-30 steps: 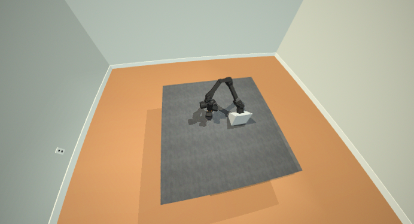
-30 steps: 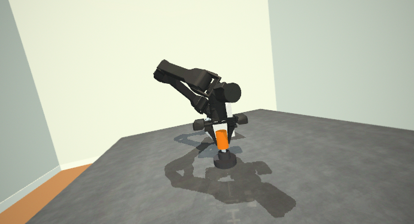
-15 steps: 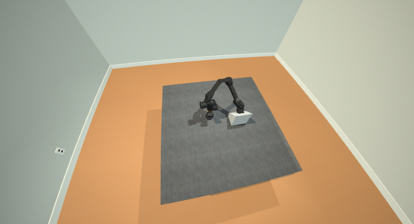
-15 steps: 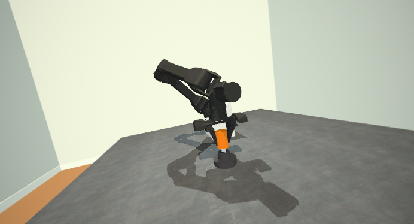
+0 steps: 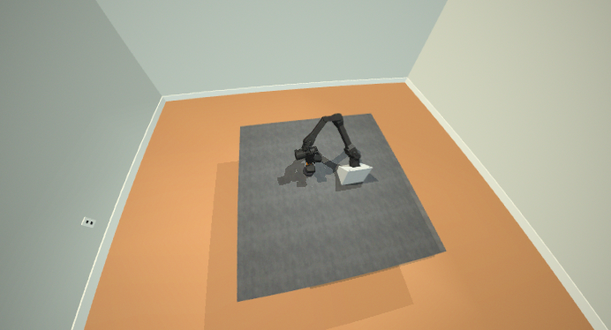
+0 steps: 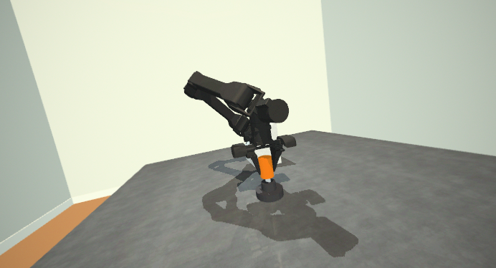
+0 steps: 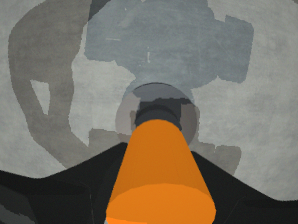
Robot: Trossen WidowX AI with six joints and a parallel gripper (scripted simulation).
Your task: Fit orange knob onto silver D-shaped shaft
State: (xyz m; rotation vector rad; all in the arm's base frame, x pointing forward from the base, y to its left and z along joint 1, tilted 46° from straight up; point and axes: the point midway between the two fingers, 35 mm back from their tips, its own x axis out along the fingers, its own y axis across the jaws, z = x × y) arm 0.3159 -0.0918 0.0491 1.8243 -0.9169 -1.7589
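The orange knob (image 6: 266,168) (image 7: 161,165) is held between the fingers of my gripper (image 6: 266,169), which is shut on it. In the exterior view the knob leans slightly, its lower end over the top of the silver shaft (image 6: 268,180). Only a short piece of the shaft shows between the knob and the dark round pedestal (image 6: 269,194) (image 7: 187,122). The knob's underside stands a little above the pedestal's raised collar. The hole, its flat side and the shaft's flat side are hidden. In the top view the gripper covers most of the knob.
A white block (image 5: 354,176) stands at the arm's base on the grey table top (image 5: 331,233) (image 6: 376,203). The arm (image 5: 322,129) (image 6: 215,89) arches from it to the pedestal. Shadows of the arm lie around the pedestal.
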